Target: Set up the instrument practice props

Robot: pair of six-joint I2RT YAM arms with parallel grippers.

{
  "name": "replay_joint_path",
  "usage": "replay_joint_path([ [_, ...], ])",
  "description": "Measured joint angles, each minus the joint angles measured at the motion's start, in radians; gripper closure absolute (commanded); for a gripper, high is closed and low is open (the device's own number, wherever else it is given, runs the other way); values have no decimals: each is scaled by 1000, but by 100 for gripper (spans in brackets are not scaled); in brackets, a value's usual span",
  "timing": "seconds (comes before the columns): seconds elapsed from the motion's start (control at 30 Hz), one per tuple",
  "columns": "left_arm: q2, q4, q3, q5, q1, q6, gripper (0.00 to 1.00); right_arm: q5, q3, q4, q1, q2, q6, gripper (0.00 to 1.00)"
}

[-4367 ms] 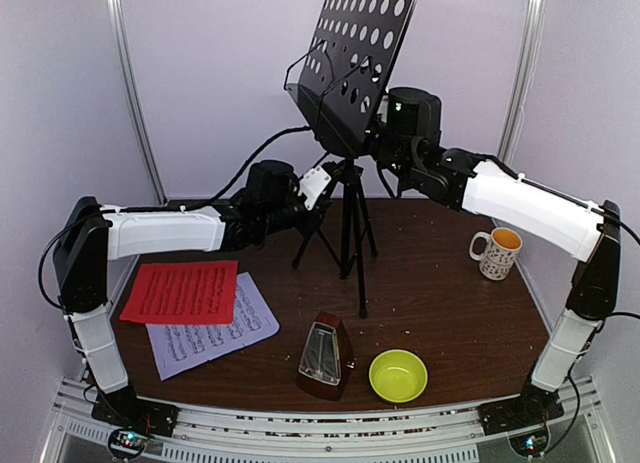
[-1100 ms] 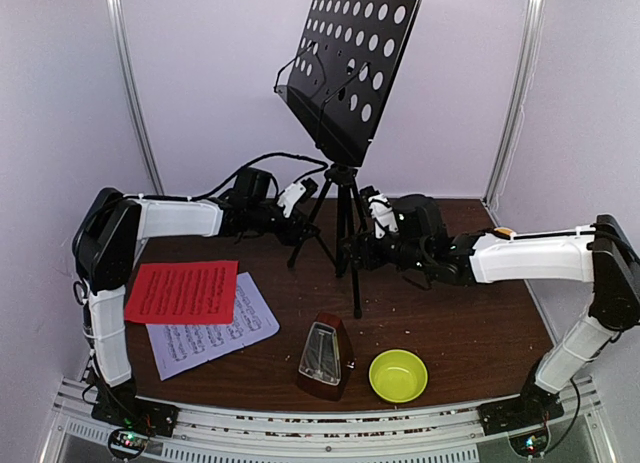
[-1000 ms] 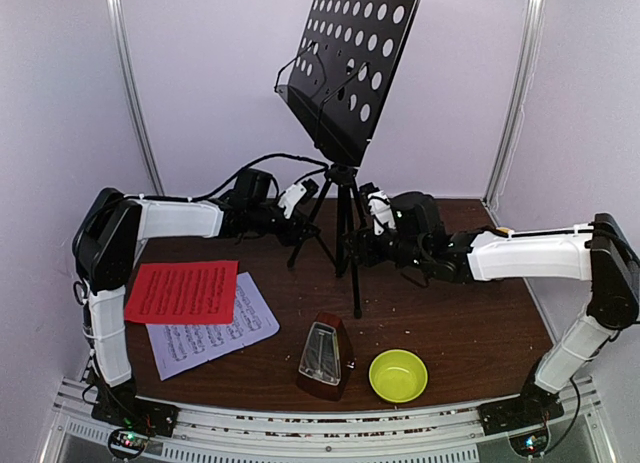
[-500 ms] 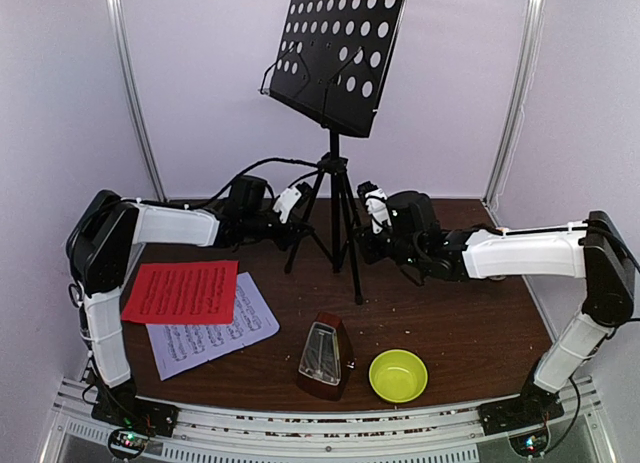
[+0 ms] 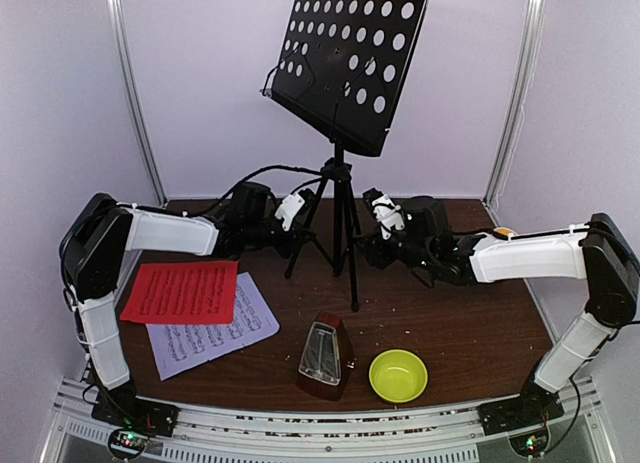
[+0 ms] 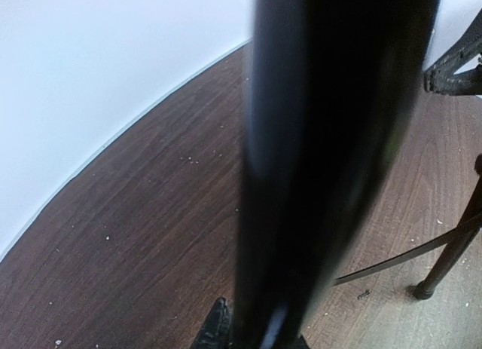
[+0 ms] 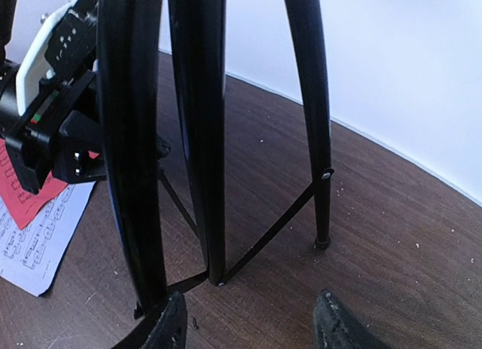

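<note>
A robotics lab's test booth: plain pale wall panels (image 5: 200, 83) framed by metal uprights (image 5: 133, 93) close in a small brown wood-grain table (image 5: 460, 323); two white-and-black robot arms (image 5: 165, 231) are bolted to a slotted aluminium rail (image 5: 300, 423) at its near edge.

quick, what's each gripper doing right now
left gripper: closed on a stand leg
right gripper: open, holding nothing

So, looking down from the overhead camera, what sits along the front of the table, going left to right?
First the red music sheet, then the metronome, then the yellow-green bowl.
</note>
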Motion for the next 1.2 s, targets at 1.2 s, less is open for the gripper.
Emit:
replay_joint_path([
  [1.2,-41,5,-48,-89,-59,-29,95,-125,-185,156,28,-14,68,36],
])
